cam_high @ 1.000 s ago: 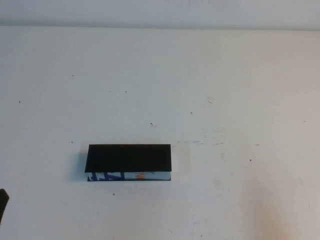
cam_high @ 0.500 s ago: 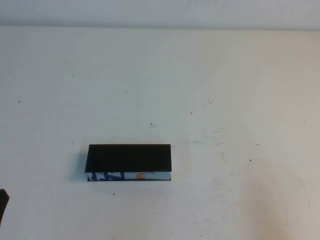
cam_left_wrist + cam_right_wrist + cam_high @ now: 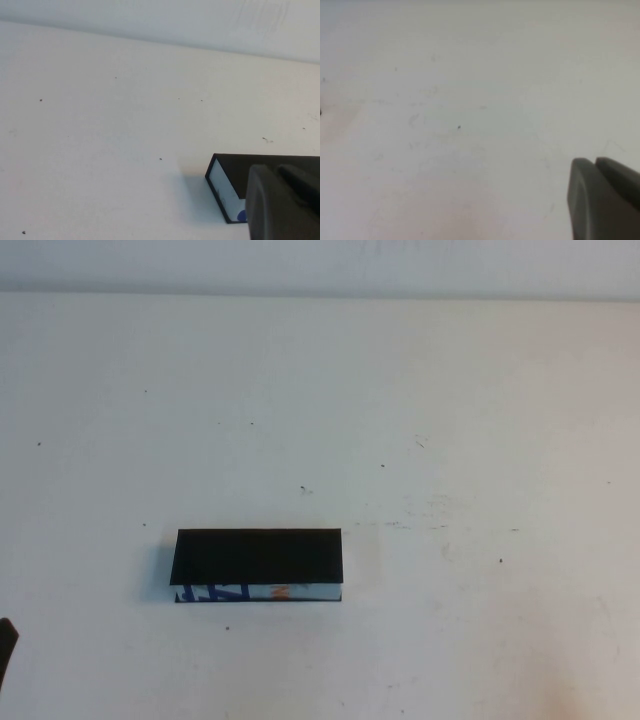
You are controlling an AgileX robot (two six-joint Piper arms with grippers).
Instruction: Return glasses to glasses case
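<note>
The glasses case (image 3: 258,558) lies on the white table left of centre, black lid flat and shut, its blue, white and orange front edge facing me. The glasses are out of view in every frame. My left gripper (image 3: 277,171) is shut and empty, held back near the table's front left; the case's end (image 3: 223,186) shows just beyond its fingertips. A dark tip of it shows at the left edge of the high view (image 3: 6,645). My right gripper (image 3: 595,162) is shut and empty over bare table and is outside the high view.
The white tabletop (image 3: 430,440) has small dark specks and faint scuffs. A pale wall runs along the table's far edge (image 3: 320,292).
</note>
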